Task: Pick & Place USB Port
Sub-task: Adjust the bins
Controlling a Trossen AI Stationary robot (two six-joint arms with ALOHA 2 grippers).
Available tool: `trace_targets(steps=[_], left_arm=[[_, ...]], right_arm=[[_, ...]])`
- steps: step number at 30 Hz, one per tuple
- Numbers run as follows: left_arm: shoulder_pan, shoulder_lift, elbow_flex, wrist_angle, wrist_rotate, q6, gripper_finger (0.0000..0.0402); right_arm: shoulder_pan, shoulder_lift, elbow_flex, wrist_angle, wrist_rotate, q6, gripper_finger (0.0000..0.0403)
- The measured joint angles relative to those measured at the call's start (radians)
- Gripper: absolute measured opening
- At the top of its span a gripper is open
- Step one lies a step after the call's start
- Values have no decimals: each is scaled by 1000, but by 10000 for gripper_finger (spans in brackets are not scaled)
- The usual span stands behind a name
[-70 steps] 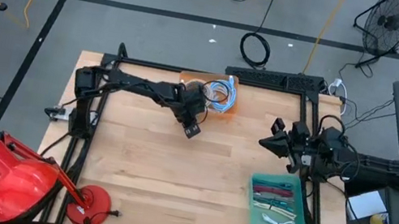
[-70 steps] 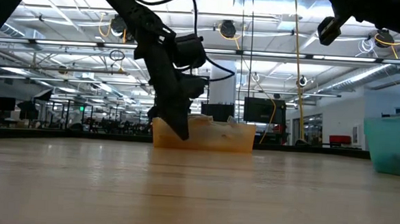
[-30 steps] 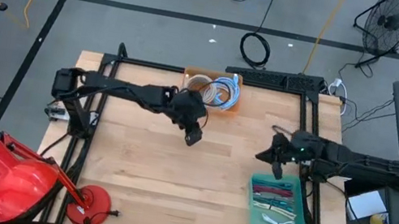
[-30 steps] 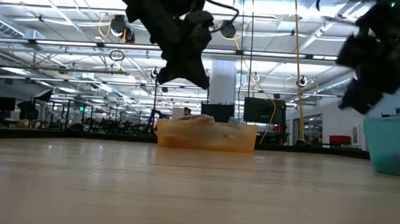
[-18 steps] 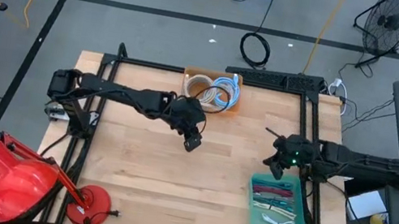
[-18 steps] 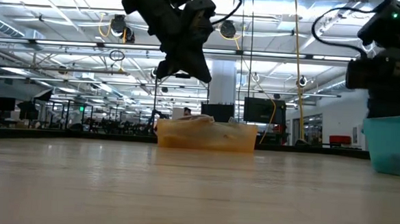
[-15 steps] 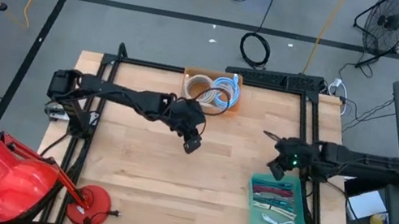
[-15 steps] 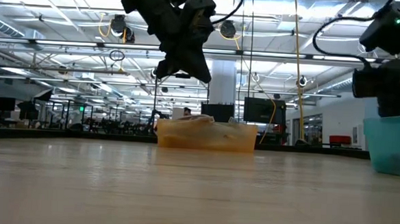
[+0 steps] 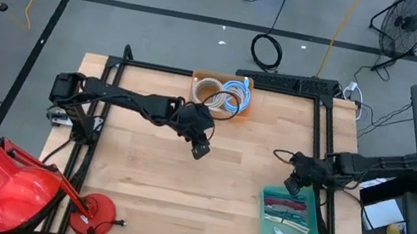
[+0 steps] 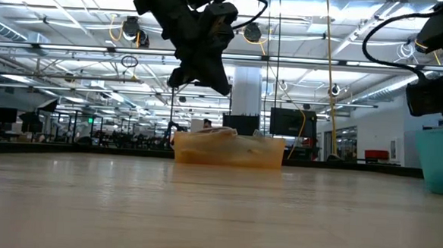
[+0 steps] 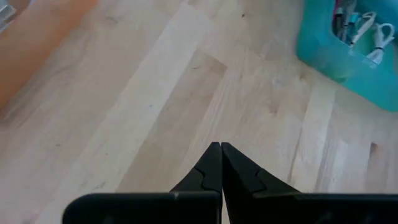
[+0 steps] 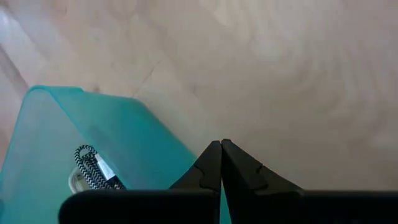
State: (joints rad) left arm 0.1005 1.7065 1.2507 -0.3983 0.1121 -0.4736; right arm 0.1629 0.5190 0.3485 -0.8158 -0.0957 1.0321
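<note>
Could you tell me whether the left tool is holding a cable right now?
No, the left tool is shut with nothing between its tips, above bare wooden table.

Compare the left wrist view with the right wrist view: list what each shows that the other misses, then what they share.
Only the left wrist view: the left gripper, shut and empty, and part of the orange bin at one edge.

Only the right wrist view: the right gripper, shut and empty, over the teal bin's near corner, and a black-and-white braided cable inside.

Both: the teal bin and the wooden table.
</note>
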Motion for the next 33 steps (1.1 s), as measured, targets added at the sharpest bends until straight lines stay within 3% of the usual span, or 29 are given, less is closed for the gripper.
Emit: trace_targets(steps=[13, 33], left_arm=[[-19, 0, 0, -20, -17, 0, 0], [-25, 0, 0, -47, -35, 2, 0]], right_arm=[[260, 0, 0, 56, 124, 185, 0], [532, 117, 1, 119, 288, 472, 0]])
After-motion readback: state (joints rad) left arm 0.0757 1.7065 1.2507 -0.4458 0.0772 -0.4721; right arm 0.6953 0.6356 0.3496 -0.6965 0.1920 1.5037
